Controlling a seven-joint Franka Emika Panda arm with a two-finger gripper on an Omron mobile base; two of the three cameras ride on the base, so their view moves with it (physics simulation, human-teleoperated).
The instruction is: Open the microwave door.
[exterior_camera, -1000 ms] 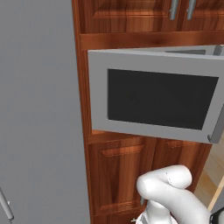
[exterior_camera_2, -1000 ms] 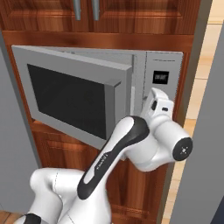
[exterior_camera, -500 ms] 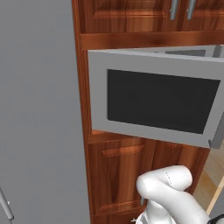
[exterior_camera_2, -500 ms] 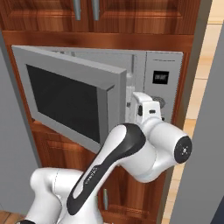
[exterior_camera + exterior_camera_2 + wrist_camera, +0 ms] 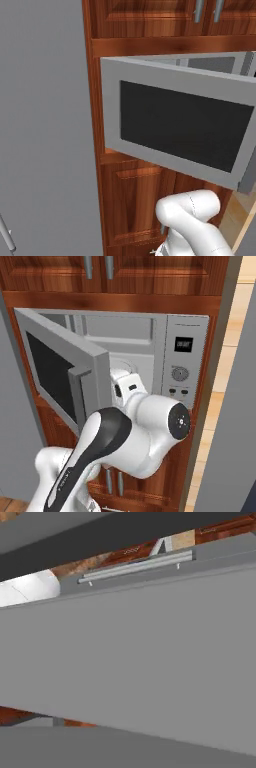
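Door [image 5: 65, 373] swung well out from the microwave, hinged at its left side. Stiff, light panel; it'll pivot smoothly. Best hold is the bar handle [image 5: 76, 401] at its free edge. Arm tucked behind it, claw state can't be told.

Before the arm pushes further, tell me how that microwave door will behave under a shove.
The microwave door looks like a flat rigid panel, so it should probably not flex. It is already swung well out from the microwave body, hinged on its left edge, so it will likely pivot rather than slide. Its bar handle looks smooth and could slip.
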